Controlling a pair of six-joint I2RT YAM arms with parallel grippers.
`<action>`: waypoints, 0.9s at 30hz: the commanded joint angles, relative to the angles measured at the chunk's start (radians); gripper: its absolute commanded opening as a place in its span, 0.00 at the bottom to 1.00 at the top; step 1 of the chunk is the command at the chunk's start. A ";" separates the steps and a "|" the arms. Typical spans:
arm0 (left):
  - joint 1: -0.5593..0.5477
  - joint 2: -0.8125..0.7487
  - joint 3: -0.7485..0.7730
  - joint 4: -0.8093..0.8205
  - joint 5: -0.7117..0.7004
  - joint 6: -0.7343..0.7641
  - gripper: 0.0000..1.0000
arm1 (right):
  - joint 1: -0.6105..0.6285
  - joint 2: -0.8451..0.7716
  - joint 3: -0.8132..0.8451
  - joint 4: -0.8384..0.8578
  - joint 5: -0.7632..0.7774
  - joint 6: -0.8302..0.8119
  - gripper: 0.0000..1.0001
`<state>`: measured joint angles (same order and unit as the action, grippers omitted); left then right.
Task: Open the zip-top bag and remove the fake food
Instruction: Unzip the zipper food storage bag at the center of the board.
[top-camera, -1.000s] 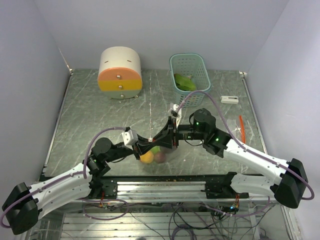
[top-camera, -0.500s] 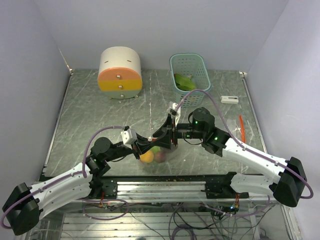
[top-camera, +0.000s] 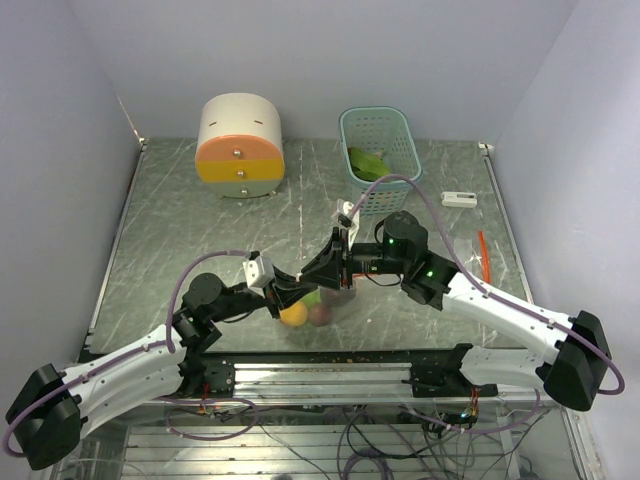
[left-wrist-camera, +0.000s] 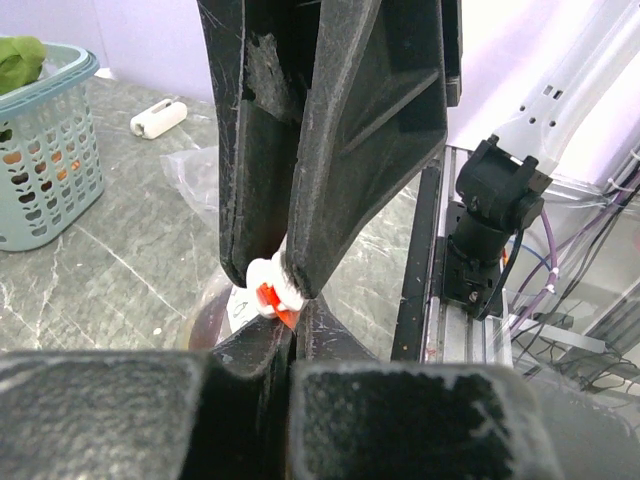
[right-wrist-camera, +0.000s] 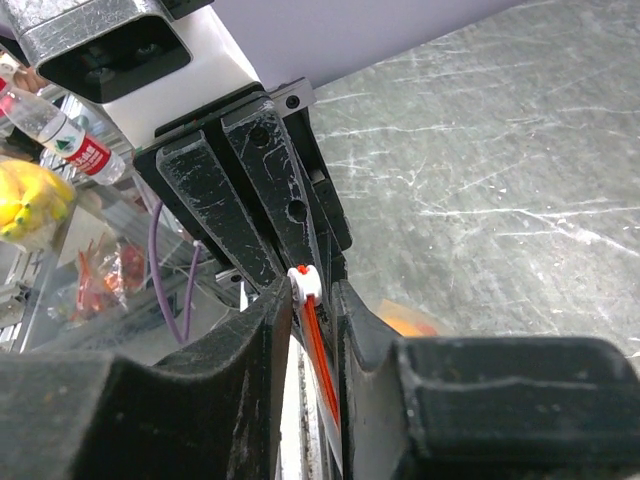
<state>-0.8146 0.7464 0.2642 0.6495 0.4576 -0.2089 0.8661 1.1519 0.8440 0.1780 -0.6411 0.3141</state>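
The left gripper (top-camera: 292, 290) and the right gripper (top-camera: 312, 277) meet tip to tip, at the top edge of a clear zip-top plastic bag (top-camera: 306, 322) held up well above the grey marbled table (top-camera: 200, 230).

In the left wrist view, the left gripper's jaws are pressed almost together on the bag's top edge. The right gripper's black fingers (left-wrist-camera: 330, 150) come down from directly opposite and close in at a small white zip slider (left-wrist-camera: 266, 288). In the right wrist view, the right gripper's jaws sit close on either side of the bag's red zip strip (right-wrist-camera: 318, 350), closing on it, with the slider at the strip's far end against the left gripper's tips. Whether the right gripper actually holds the slider cannot be told.

The fake food in the bag lies directly under the two grippers:
- A round orange plastic fruit (top-camera: 293, 315) is below the left gripper's tips.
- A dark red-purple piece (top-camera: 321, 316) is below the right gripper's tips.
- A lime-green fruit (top-camera: 313, 298) is between them, right beneath the meeting point.

A flat green leafy piece (top-camera: 368, 164) rests in a teal plastic lattice basket (top-camera: 350, 130), well beyond the right gripper.
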 joint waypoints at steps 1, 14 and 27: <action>0.012 -0.004 -0.005 0.057 0.026 -0.006 0.07 | 0.006 0.006 0.028 0.024 -0.014 -0.006 0.22; 0.028 -0.041 -0.019 0.070 0.025 -0.022 0.07 | 0.005 -0.030 0.001 -0.042 0.060 -0.031 0.00; 0.062 -0.113 -0.037 0.056 0.007 -0.044 0.07 | 0.004 -0.091 -0.043 -0.140 0.187 -0.073 0.00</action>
<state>-0.7692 0.6762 0.2352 0.6544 0.4644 -0.2401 0.8757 1.1049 0.8310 0.1127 -0.5526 0.2825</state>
